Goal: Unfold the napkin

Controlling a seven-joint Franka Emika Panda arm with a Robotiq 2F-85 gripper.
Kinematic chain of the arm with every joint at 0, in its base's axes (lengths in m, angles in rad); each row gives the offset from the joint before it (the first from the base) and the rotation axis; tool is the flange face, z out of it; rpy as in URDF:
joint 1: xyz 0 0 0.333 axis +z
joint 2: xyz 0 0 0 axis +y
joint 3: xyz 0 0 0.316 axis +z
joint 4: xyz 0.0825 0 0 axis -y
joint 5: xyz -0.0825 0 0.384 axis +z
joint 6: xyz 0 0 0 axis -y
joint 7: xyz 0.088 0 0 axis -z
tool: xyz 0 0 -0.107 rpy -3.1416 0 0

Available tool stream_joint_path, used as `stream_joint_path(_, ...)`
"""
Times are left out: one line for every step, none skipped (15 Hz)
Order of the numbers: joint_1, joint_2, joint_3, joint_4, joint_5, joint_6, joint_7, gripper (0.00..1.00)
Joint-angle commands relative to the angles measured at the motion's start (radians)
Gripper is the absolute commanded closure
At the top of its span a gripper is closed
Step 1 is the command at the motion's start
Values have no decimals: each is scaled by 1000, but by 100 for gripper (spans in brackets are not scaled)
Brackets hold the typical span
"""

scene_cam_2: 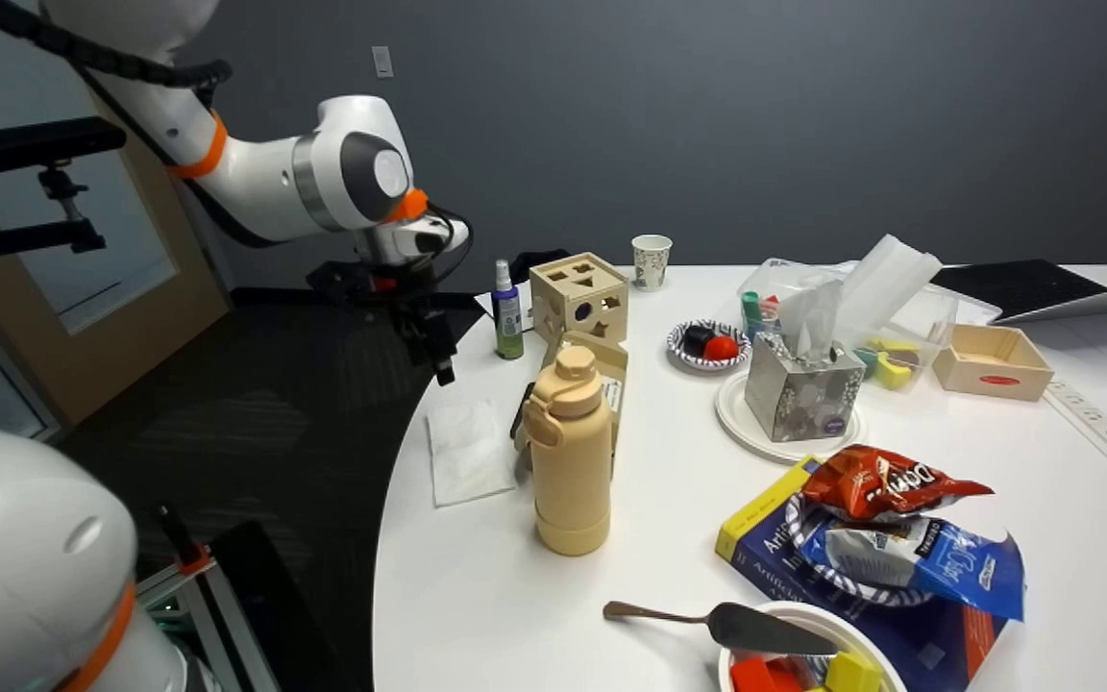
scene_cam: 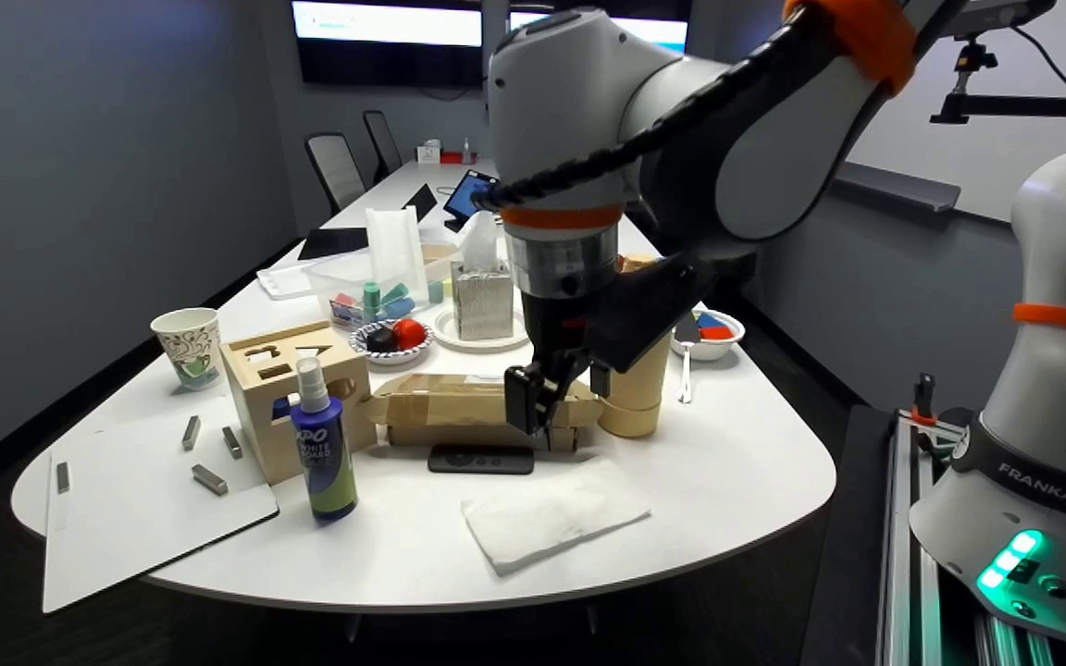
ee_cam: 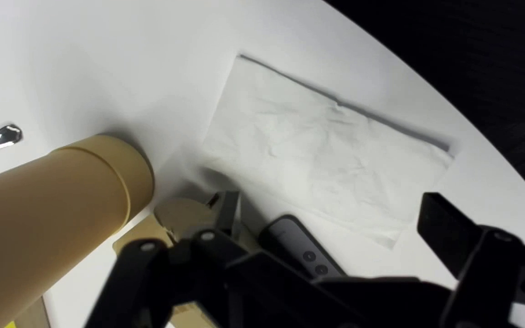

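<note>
Evidently, in an exterior view, the folded paper napkin (scene_cam: 553,513) lies on the table (scene_cam: 727,481) below the gripper (scene_cam: 563,396); in an exterior view, it sits near the tan water bottle (scene_cam_2: 573,461). In the wrist view, 2 fingers (ee_cam: 447,234) gape, empty, the napkin's long axis roughly following their span.

In an exterior view, the white napkin (scene_cam: 556,513) lies on the table (scene_cam: 727,462). With it as the clock's centre, the gripper (scene_cam: 563,393) hangs at twelve o'clock, the tan bottle (scene_cam: 633,407) stands at one, the taped cardboard box (scene_cam: 459,412) sits at eleven, the black remote (scene_cam: 480,460) at ten, and the spray bottle (scene_cam: 326,453) between nine and ten
</note>
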Motion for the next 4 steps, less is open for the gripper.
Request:
stream_joint_path(-65,-93,86,21,15,-108,-34,0)
stream_joint_path(-77,-105,101,27,17,-123,-41,0)
stream_joint_path(-87,-115,113,29,21,-130,-52,0)
stream_joint_path(-96,-122,123,32,23,-138,-61,0)
